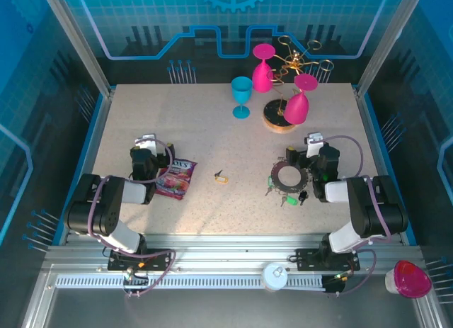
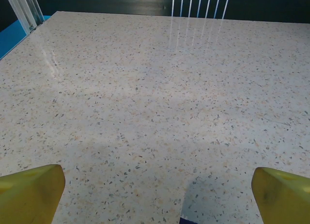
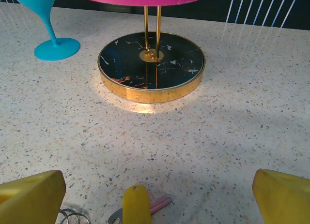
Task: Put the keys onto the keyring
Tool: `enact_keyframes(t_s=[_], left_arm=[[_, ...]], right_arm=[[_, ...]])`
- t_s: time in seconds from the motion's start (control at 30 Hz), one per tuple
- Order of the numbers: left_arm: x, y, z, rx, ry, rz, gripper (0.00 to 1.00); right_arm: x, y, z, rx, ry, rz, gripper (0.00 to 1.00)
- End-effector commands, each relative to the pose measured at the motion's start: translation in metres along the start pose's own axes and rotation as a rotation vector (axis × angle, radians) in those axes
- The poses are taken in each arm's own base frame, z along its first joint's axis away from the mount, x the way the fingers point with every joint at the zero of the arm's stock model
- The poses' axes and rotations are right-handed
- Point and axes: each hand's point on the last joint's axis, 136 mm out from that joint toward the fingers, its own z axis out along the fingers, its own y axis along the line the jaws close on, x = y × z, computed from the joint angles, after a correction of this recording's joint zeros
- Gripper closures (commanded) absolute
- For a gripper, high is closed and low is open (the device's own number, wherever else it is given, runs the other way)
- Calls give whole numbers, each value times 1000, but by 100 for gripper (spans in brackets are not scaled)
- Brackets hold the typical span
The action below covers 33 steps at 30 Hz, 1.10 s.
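Near rail: a white knob [image 1: 274, 276] sits on the metal rail in front of the arm bases, and a pink cup [image 1: 408, 279] lies at the right corner.
Left gripper [image 2: 157, 190]: jaws wide apart with nothing between them; its yellow fingers [image 2: 31, 192] hang over bare bench [image 2: 145, 88].
Right gripper [image 3: 157, 185]: jaws wide apart and empty, just right of the keyring; a yellow tag [image 3: 135, 204] and wire loops [image 3: 72, 216] lie low between its fingers in the wrist view.
Keyring [image 1: 289, 176]: flat on the bench, right of centre, with small loops round its rim.
Keys [image 1: 288, 198]: green-tagged and black-tagged ones lie at the ring's near rim; whether they hang on it cannot be told.
Orange key [image 1: 221, 176]: alone near the bench centre, between packet and ring, apart from both.
Packet [image 1: 175, 178]: flat, just right of the left arm.
Rack [image 1: 294, 59]: gold, far right of centre, on a round base [image 3: 151, 64] with a dark marbled top and gold rim.
Pink glasses [image 1: 297, 105]: two, bowl-down on the rack.
Blue glass [image 1: 241, 95]: upright, just left of the base.
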Motion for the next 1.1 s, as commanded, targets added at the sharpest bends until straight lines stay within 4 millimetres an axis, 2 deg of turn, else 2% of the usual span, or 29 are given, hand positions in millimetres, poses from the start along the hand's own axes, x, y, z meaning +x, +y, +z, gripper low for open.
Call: enact_keyframes(t_s=[0.0, 1.07], left_arm=[[-10, -3, 1, 22, -23, -19, 1], [-9, -4, 1, 42, -18, -29, 0]], right_arm=[[-9, 0, 3, 6, -22, -14, 0], [-8, -1, 2, -11, -24, 3, 0]])
